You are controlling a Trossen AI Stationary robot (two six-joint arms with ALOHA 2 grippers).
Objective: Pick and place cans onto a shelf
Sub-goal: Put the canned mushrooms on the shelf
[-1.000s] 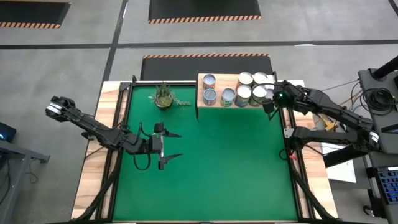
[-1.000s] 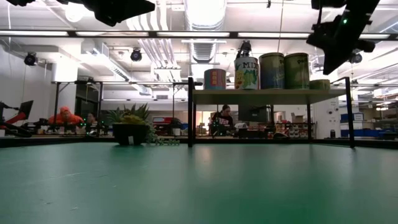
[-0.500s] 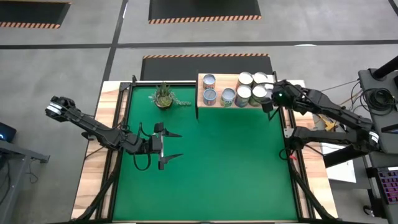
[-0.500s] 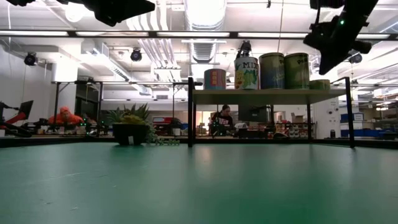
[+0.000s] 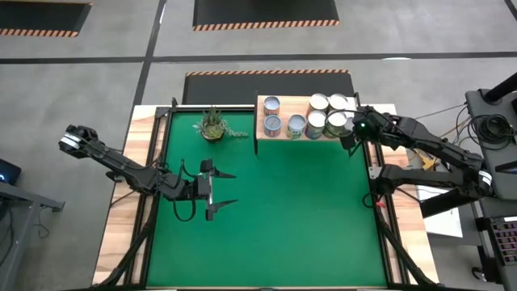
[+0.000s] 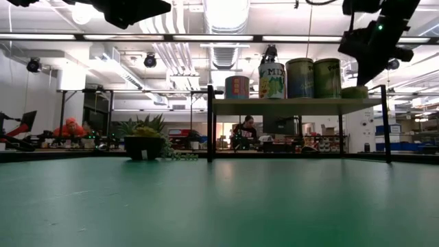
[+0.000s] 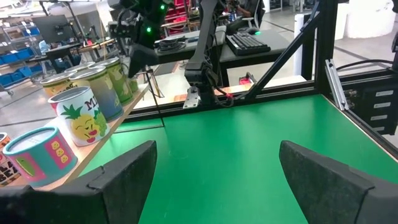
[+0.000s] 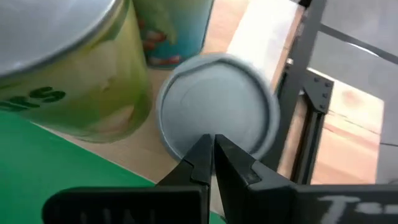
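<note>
Left gripper (image 5: pixel 216 191): hangs over the left half of the green mat, fingers spread wide, holding nothing; well apart from the shelf.
Potted plant (image 5: pixel 212 124): far-left part of the mat, just left of the shelf; not a task thing.
Shelf (image 5: pixel 284 107): wood platform on thin black legs along the far edge, right of centre.
Cans (image 5: pixel 329 113): all on the shelf top as far as the high view shows; two at its left part, one near the middle, a tight cluster at its right end. None visible on the mat.
Right gripper (image 5: pixel 350 136): at the right end of the shelf, just above a short silver-topped can (image 8: pixel 214 112); fingers pressed together, nothing between them.
Handling (judgement): the cans look rigid and light to moderate; smooth metal tops and printed sides are likely slippery, and the tall ones could tip if knocked.
Grip point (judgement): across the cylindrical side, around mid-height, jaws square to the wall; in the cluster, neighbours leave little finger room.
Progress (judgement): placing looks finished or nearly so.
</note>
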